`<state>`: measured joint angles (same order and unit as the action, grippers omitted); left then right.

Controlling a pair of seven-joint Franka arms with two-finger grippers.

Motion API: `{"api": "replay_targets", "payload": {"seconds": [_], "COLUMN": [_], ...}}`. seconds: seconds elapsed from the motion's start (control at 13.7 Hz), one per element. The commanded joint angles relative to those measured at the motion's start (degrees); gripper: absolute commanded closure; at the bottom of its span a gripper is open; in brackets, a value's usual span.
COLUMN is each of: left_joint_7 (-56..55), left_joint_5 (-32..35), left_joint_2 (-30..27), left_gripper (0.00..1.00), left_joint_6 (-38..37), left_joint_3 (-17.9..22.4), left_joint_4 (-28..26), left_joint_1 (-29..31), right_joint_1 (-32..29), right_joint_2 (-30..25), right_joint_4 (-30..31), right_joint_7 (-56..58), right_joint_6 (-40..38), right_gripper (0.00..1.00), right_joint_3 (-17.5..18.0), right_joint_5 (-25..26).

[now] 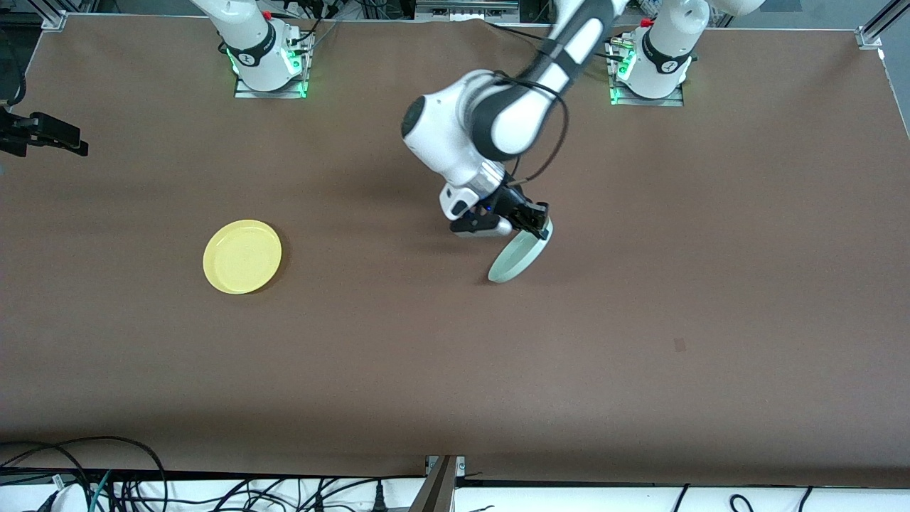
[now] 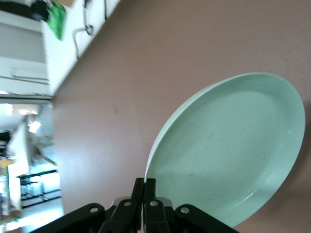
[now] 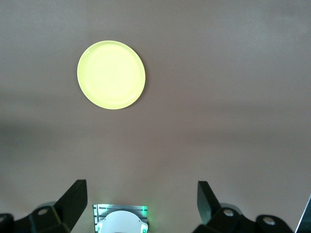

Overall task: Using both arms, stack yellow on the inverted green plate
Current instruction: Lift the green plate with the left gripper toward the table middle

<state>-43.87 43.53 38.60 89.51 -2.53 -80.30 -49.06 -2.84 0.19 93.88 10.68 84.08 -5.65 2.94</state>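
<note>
The green plate (image 1: 519,257) stands steeply tilted near the middle of the table, its low rim at or close to the tabletop. My left gripper (image 1: 534,222) is shut on its upper rim. In the left wrist view the closed fingers (image 2: 150,187) pinch the rim and the green plate's (image 2: 228,150) hollow side faces the camera. The yellow plate (image 1: 242,257) lies flat, rim up, toward the right arm's end of the table. It also shows in the right wrist view (image 3: 111,74). My right gripper (image 3: 141,190) is open and empty, high over its own base, at the left edge of the front view.
The brown table (image 1: 640,355) carries only the two plates. My right gripper (image 1: 43,134) juts in at the table's edge by the right arm's end. Cables (image 1: 128,483) lie along the edge nearest the front camera.
</note>
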Motion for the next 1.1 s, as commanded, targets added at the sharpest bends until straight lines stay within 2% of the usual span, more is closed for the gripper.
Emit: {"api": "replay_targets", "payload": {"seconds": [0.0,0.15,0.29,0.37,0.51,0.66,0.81,1.03], "left_joint_7": [-3.0,-3.6,-4.1,-4.6,-4.6,-4.7,-5.9,-6.8], "left_joint_5": [5.1,10.0,11.5,11.6,11.5,11.8,16.6,17.5], "left_joint_2": [5.8,7.8,11.3,13.8,18.5,21.1,21.9,22.6], "left_gripper": [1.0,1.0,1.0,1.0,1.0,1.0,1.0,1.0], "left_joint_6": [-6.6,-8.6,-11.1,-11.4,-11.3,-10.9,-10.8,-10.8], "left_joint_3": [1.3,1.3,2.3,4.5,13.0,17.4,17.8,17.8], "left_joint_4": [7.1,8.2,12.5,15.0,18.5,19.3,19.3,19.2], "left_joint_1": [-5.0,-8.1,-11.2,-13.9,-20.8,-24.0,-24.9,-26.0], "right_joint_1": [-0.4,-0.4,-0.4,-0.4,-0.4,-0.4,-0.4,-0.4], "right_joint_2": [0.1,0.1,0.1,0.1,0.2,0.1,0.1,0.1], "right_joint_4": [-0.8,-0.9,-0.9,-0.8,-0.8,-0.8,-0.9,-0.8], "right_joint_7": [0.3,0.3,0.3,0.3,0.2,0.2,0.1,0.0], "right_joint_6": [-0.9,-0.9,-0.9,-0.9,-0.9,-0.9,-0.9,-0.9], "right_gripper": [0.0,0.0,0.0,0.0,0.0,0.0,0.0,0.0], "right_joint_3": [0.1,0.0,0.0,0.0,-0.1,-0.1,0.0,-0.1], "right_joint_5": [-0.3,-0.3,-0.3,-0.3,-0.3,-0.3,-0.3,-0.3]}}
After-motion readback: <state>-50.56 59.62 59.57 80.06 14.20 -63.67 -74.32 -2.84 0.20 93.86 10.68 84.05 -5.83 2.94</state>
